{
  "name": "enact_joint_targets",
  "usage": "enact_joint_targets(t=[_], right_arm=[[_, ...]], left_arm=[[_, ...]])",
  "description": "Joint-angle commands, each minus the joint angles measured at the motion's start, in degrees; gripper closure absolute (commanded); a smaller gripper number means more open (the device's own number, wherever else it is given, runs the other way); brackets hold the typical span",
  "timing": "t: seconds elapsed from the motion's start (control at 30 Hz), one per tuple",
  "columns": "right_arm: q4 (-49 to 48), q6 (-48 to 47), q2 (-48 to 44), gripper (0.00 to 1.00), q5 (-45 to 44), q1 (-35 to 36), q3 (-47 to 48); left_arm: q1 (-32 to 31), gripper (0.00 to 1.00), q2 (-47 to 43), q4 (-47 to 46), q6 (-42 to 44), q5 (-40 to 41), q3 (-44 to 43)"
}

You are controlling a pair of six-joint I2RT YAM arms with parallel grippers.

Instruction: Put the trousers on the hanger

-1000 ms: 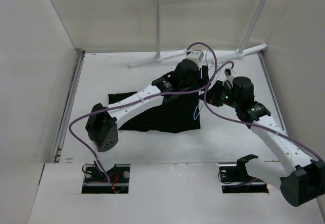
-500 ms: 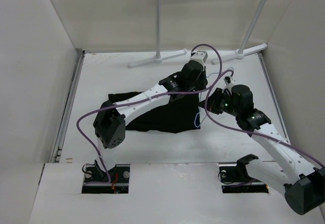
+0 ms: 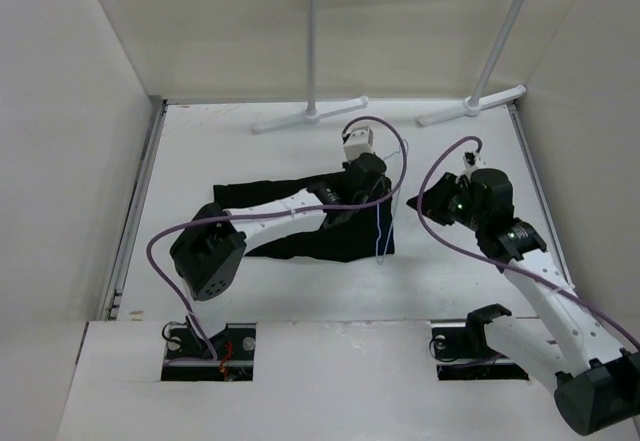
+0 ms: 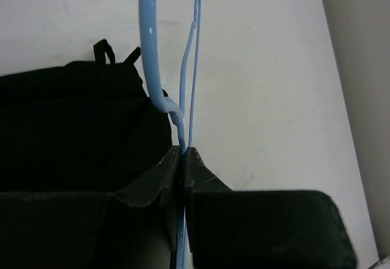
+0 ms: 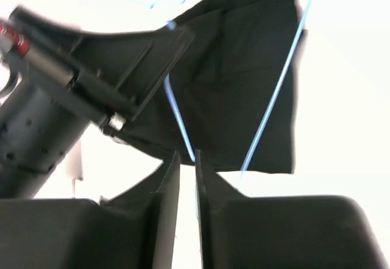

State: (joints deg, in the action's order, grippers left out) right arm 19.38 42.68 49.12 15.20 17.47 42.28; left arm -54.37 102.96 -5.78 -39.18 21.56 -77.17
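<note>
Left arm [image 3: 270, 204] and right arm [image 3: 545, 283], white tubular links, bulky black rounded joint housings [image 3: 207, 261], long looping purple cables [image 3: 160, 251], flat black wedge-shaped fingers [image 4: 146, 186], silver screw [image 5: 113, 122], red mark [image 5: 11, 37] on the left wrist housing

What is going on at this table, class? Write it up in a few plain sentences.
Two robot arms are working at getting the black trousers onto the thin wire hanger. The left claw is shut on the hanger's wire at the right end of the trousers, which lie on the table. The right claw hangs close by. Its fingers are nearly together, and whether they grip anything cannot be told. The trousers do not look hung yet.
</note>
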Motion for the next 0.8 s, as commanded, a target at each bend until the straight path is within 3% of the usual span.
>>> enact_joint_targets(t=[0.0,0.13,0.33,0.4,0.53,0.77], right_arm=[[1.5,0.8,3.4,0.84,-2.5,-0.9,2.7],[-1.4,0.0,11.0,0.85,-5.1,-0.6,4.4],[-9.5,-0.7,22.7,0.56,-5.5,-0.6,3.2],[-13.2,-0.8,26.4,0.51,-5.3,-0.6,2.5],[-19.2,-0.5,32.4,0.48,-3.8,-0.6,2.4],[-20.8,-0.9,41.2,0.44,-4.3,0.2,4.0]], left_arm=[[-1.3,1.00,-2.1,-8.0,-9.7,5.2,2.8],[-1.4,1.00,-0.3,-11.3,-15.7,5.0,6.0],[-2.4,1.00,1.4,-14.4,-20.9,5.2,10.2],[-2.5,0.99,2.0,-15.0,-21.5,5.9,11.8],[-1.7,0.99,3.2,-15.7,-22.9,6.1,14.0],[-0.6,0.99,4.2,-16.1,-23.0,5.9,15.9]])
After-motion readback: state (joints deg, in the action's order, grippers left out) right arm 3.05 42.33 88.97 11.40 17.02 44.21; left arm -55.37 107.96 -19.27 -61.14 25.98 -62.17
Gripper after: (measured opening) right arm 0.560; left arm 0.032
